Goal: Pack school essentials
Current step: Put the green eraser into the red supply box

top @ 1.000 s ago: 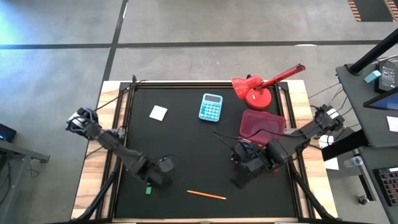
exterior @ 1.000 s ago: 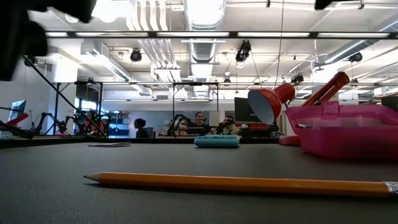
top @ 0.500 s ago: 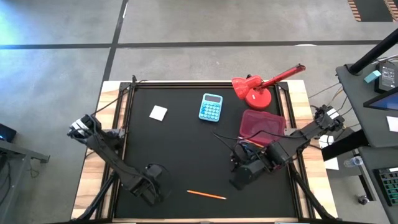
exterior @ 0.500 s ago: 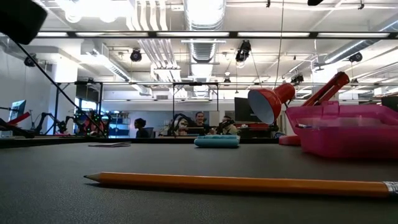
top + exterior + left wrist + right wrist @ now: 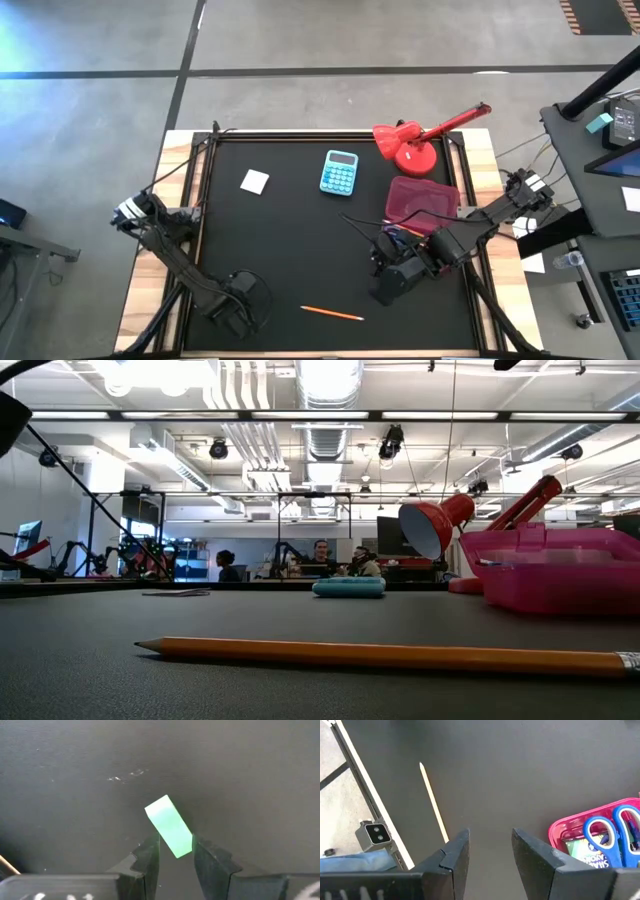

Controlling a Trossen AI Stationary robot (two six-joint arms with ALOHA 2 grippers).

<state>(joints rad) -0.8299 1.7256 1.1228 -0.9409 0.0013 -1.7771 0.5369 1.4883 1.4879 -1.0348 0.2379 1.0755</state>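
Green block [image 5: 169, 826] between left gripper [image 5: 175, 854] fingers

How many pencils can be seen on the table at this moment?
1. The orange pencil lies on the black mat near the table's front edge, between the two arms and outside the pink box. More pencils may be hidden inside that box.

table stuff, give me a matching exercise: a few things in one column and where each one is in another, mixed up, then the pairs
Things:
1. green block
2. blue-handled scissors
3. orange pencil
4. light blue calculator

Places:
A. inside the pink box
B. lying on the mat near the front edge, between the two grippers
C. between the fingers of the left gripper
D. on the mat left of the red lamp

Pairs: 1-C, 2-A, 3-B, 4-D

The right gripper is open, over bare mat.
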